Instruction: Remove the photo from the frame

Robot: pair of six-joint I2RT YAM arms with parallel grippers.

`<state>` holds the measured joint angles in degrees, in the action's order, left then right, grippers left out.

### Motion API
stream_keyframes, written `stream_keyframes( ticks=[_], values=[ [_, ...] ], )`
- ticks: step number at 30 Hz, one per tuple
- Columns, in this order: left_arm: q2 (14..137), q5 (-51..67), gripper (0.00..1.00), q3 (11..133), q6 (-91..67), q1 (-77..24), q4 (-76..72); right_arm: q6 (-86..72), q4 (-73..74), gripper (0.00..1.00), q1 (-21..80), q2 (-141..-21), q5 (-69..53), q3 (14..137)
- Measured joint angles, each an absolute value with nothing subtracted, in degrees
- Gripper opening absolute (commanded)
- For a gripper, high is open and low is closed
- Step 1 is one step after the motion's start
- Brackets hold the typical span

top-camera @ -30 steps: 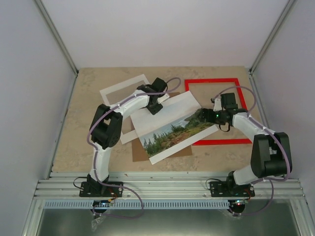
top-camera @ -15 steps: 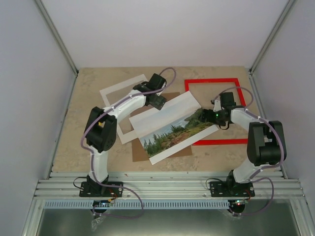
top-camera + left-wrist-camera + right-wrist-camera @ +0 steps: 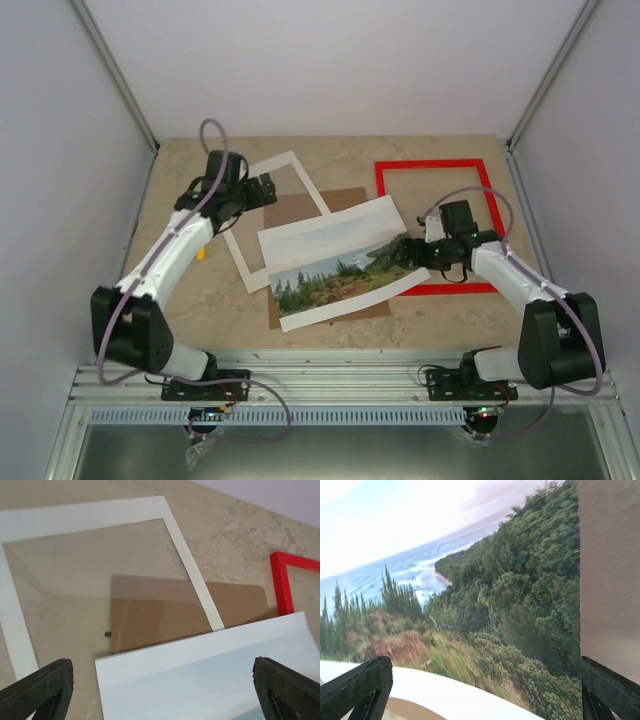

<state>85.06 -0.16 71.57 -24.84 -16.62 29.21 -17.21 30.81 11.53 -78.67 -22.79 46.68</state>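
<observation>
The photo (image 3: 335,268) lies askew mid-table, out of the frame and partly over the brown backing board (image 3: 318,206). The red frame (image 3: 436,165) lies empty at the back right, its lower left corner under the photo's right end. My left gripper (image 3: 268,190) is open and empty over the white mat (image 3: 236,243), left of the photo; the left wrist view shows the photo's pale top edge (image 3: 210,670) under my gripper (image 3: 164,690). My right gripper (image 3: 408,252) is open at the photo's right end, and the print (image 3: 485,605) fills the view between my fingers (image 3: 355,685).
The white cut-out mat (image 3: 195,575) lies at the back left, overlapping the brown board (image 3: 160,610). A red frame corner (image 3: 282,582) shows in the left wrist view. Walls with metal posts enclose the table on three sides.
My left arm swung away to the left, off the photo and over the mat. The photo turned a little and slid to the left. My right gripper followed slightly to the left.
</observation>
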Motion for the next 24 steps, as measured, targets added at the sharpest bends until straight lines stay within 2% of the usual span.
stream_keyframes(
  ticks=[8,19,24],
  values=[
    [68.8,6.3,1.00,60.1,-31.5,-13.5,28.5,-20.8,32.4,0.98,18.7,-74.5,-23.6,42.3],
    [46.6,6.7,1.00,50.9,-38.1,-13.5,28.2,-25.2,32.5,0.98,27.9,-70.7,-24.5,39.8],
    [41.1,6.5,1.00,47.4,-40.7,-13.5,28.7,-26.6,33.5,0.98,29.3,-67.8,-21.1,39.2]
  ],
)
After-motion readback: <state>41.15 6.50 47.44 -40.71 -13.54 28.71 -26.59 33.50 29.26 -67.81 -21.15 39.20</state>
